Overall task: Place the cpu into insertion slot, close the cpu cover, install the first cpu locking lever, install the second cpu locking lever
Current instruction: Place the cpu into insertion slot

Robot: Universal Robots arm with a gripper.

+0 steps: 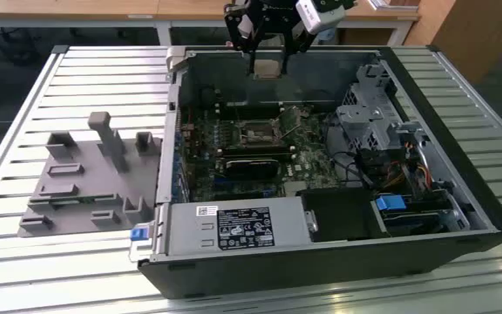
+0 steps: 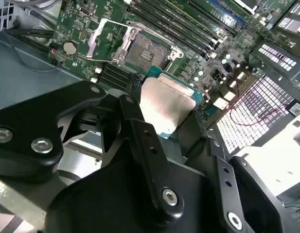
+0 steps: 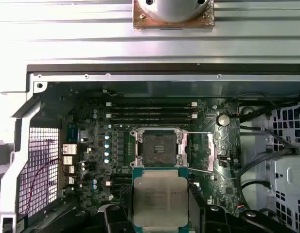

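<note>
My gripper (image 1: 267, 60) hangs inside the far wall of the open computer case (image 1: 460, 196), shut on the cpu (image 1: 268, 67). In both wrist views the cpu (image 3: 159, 196) (image 2: 164, 104) shows its dull silver top, clamped flat between the black fingers (image 2: 135, 109). The insertion slot (image 3: 158, 145) (image 2: 149, 51) (image 1: 255, 135) lies bare on the green motherboard, below the chip and apart from it. The cpu cover (image 3: 211, 151) (image 2: 107, 40) is swung open beside the slot. Thin lever wires (image 3: 198, 132) stand raised by it.
A black card (image 1: 251, 165) lies just in front of the slot. A silver drive cage (image 1: 373, 124) with cables fills the case on the exterior view's right. A power supply (image 1: 233, 229) sits at the near end. A grey fixture plate (image 1: 85, 176) rests on the slatted table.
</note>
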